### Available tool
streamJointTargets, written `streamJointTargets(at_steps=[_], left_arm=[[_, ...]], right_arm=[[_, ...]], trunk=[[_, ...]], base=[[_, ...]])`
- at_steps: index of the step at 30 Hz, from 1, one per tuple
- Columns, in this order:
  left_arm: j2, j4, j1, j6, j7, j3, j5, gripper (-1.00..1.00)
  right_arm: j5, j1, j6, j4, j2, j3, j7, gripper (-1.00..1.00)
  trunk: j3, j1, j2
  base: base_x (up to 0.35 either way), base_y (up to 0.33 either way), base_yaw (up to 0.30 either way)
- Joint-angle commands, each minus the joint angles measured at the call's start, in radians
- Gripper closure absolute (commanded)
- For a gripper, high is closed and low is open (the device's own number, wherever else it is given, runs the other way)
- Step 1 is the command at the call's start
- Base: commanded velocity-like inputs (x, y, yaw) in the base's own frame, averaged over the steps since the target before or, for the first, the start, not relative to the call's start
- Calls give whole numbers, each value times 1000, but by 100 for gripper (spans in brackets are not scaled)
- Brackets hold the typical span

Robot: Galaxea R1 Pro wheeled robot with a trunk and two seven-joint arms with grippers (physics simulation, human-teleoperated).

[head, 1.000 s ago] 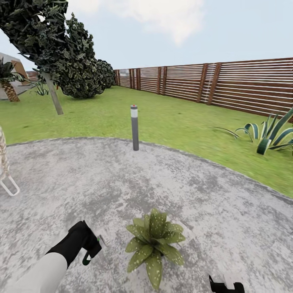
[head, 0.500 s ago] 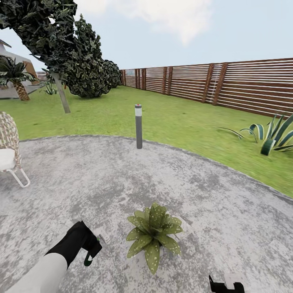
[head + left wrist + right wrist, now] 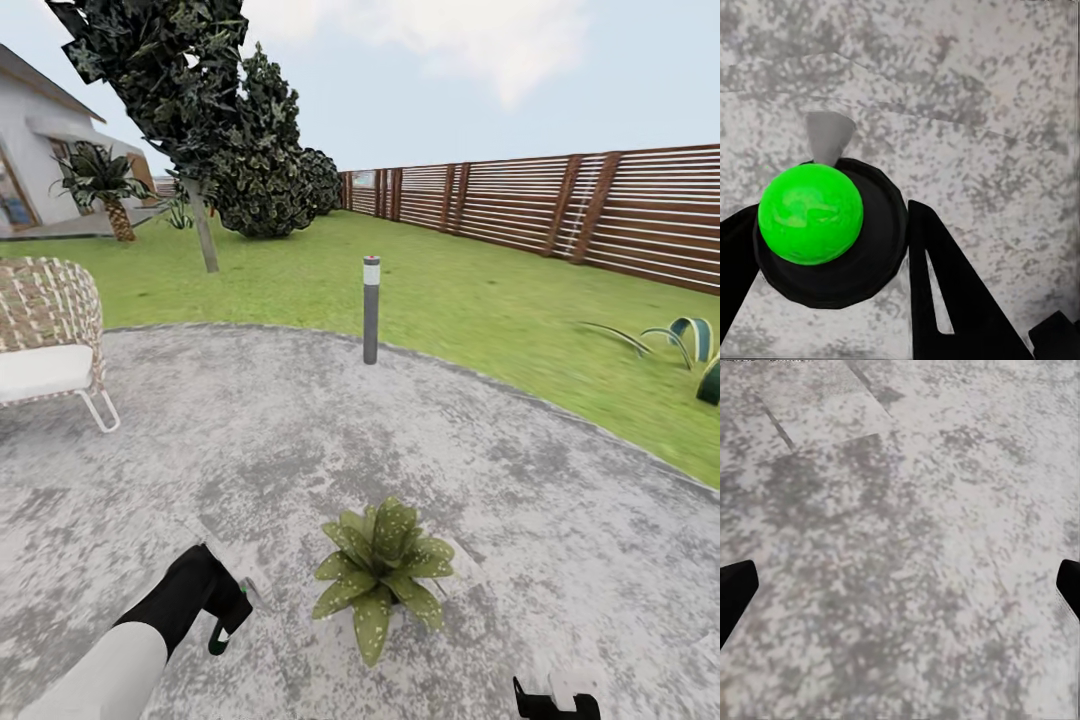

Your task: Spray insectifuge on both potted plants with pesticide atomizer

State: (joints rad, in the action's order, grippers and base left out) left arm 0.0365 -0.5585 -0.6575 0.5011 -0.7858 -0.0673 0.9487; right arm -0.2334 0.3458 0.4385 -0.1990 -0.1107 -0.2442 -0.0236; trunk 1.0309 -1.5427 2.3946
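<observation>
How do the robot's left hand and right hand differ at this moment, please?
The left hand is shut on the pesticide atomizer, its fingers flanking the bright green and black top, while the right hand is open and holds nothing. In the head view the left hand is beside the potted plant, while the right hand sits at the picture's lower edge. Both are black and hang over the grey patio.

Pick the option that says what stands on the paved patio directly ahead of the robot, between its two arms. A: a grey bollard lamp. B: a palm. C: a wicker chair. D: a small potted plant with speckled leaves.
D: in the head view the potted plant, a low rosette of pale-speckled green leaves, sits on the grey patio between the left gripper and the right gripper.
</observation>
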Motion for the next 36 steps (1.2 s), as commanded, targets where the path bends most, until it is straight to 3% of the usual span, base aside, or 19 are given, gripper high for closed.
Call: streamJointTargets(at_steps=[1, 10, 12, 14, 15, 16, 17, 18, 22, 24, 27, 33, 36], left_arm=[[-1, -1, -1, 5, -7, -5, 5, 100], [1, -2, 1, -1, -9, -11, 4, 100], [0, 11, 2, -71, -11, -10, 2, 100], [4, 62, 2, -187, -16, -10, 3, 100], [14, 81, 2, -230, -18, -10, 3, 100], [27, 95, 2, -320, -21, -10, 4, 100], [30, 99, 2, -371, -22, -10, 5, 100], [33, 102, 2, -419, -24, -4, 9, 100], [32, 102, 1, -472, -74, 7, 15, 100], [31, 101, -4, -497, -113, 7, 15, 100], [45, 96, 7, -499, -127, 12, 34, 100], [77, 83, 9, -492, -138, 8, 39, 100], [74, 72, 9, -491, -138, 6, 39, 100]], right_arm=[[-11, 1, 3, 1, 0, -6, -2, -100], [-12, 1, 2, -5, -1, -4, 0, -100], [-40, 1, 2, -22, -3, -1, 4, -100], [-176, 1, 2, -110, -4, 16, 8, -100], [-276, 1, 2, -153, -2, 38, 9, -100], [-364, 1, 0, -174, 3, 54, 61, -100], [-388, 3, -1, -181, 5, 59, 159, -100], [-407, 13, -1, -203, 7, 62, 378, -100], [-419, 27, -1, -254, 17, 65, 629, -100], [-437, 33, -2, -288, 27, 83, 710, -100], [-433, 31, 4, -293, 43, 77, 701, -100], [-426, 30, 24, -327, 36, 57, 733, -100], [-425, 30, 7, -344, 36, 57, 732, -100]], trunk=[[1, 0, 0], [1, 0, 0], [1, 0, 0], [1, 0, 0], [1, 0, 0], [1, 0, 0], [1, 0, 0], [1, 0, 0], [1, 0, 0], [1, 0, 0], [1, 0, 0], [1, 0, 0], [1, 0, 0]], base=[[-4, -271, 277], [0, -145, 134], [0, -4, 3], [0, -1, 0], [0, 0, 0], [0, 0, 0], [0, 0, 0], [0, 0, 0], [0, 0, 0], [0, 0, 0], [0, 0, 0], [0, 0, 0], [-233, 0, 0]])
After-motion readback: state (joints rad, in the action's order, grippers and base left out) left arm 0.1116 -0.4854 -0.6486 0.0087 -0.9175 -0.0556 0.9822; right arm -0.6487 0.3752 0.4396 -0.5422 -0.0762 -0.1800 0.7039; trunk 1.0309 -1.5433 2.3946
